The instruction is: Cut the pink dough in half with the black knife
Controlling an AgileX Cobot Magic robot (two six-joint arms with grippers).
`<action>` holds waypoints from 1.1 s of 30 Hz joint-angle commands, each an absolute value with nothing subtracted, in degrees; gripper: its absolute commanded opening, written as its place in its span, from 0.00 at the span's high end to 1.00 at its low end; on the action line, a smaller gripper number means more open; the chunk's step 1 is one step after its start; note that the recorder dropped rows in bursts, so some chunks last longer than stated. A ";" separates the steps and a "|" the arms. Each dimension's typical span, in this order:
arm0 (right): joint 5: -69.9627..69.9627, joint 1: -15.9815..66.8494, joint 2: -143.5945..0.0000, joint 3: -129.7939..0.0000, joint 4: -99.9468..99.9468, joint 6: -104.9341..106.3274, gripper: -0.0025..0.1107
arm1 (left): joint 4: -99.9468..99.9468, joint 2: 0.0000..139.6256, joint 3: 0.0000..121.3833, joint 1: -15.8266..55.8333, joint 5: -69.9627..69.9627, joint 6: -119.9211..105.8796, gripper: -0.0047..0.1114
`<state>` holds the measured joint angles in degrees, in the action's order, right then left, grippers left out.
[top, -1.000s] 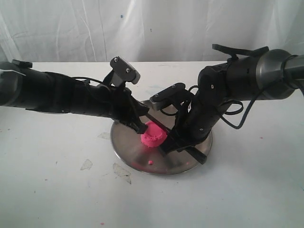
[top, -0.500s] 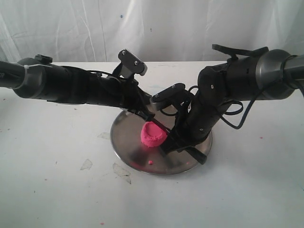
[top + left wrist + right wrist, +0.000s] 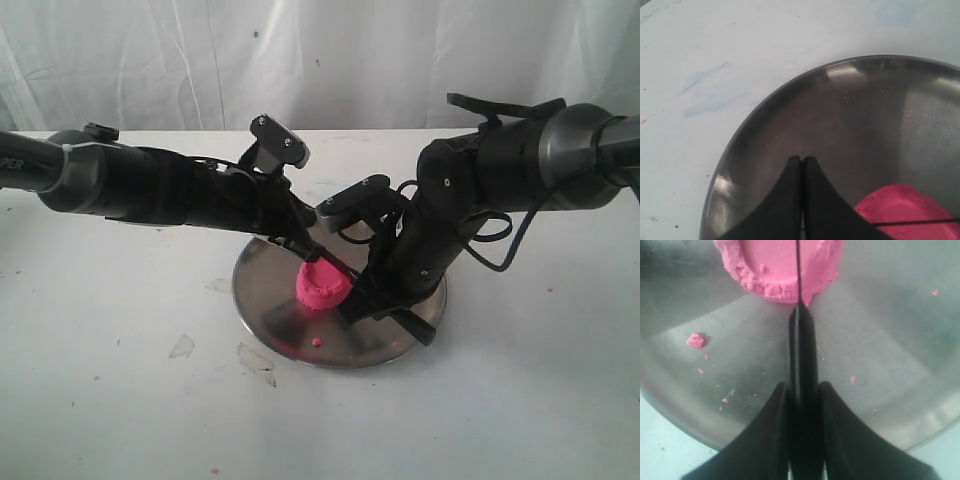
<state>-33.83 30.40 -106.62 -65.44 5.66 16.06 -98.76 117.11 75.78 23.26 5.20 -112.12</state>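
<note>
Plainly, the right claw (image 3: 803, 386) is clamped on the handle of the black knife (image 3: 802, 347), one finger on each side. The blade runs straight out ahead of the claw, edge down, and crosses the pink dough (image 3: 767, 265) as a thin dark line near its middle. How deep it sits in the dough cannot be told. The dough is one rounded lump with a dented top, lying on the steel plate (image 3: 268, 312) just ahead of the right claw's tips.

The left claw (image 3: 801, 160) has its fingers pressed together with nothing between them. It hangs over the plate, with the dough close beside its tips; whether it touches the dough cannot be told. A small pink crumb (image 3: 696, 340) lies on the plate off to one side of the right claw, apart from the lump. The plate rests on the white worktop (image 3: 120, 385).
</note>
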 commanded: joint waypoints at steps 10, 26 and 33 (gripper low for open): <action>-33.70 30.18 -106.59 -65.68 8.09 18.24 0.98 | -99.95 118.93 75.94 23.30 6.20 -119.75 0.96; -33.57 30.18 -106.59 -65.68 7.97 18.37 0.98 | -99.95 118.34 75.98 23.30 5.96 -121.13 0.96; -33.57 30.18 -106.59 -65.68 7.86 18.37 0.98 | -99.95 114.59 75.98 23.30 4.30 -119.68 0.96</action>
<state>-33.96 30.40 -106.62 -65.44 7.84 17.84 -98.76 116.03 75.78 23.26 3.98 -112.12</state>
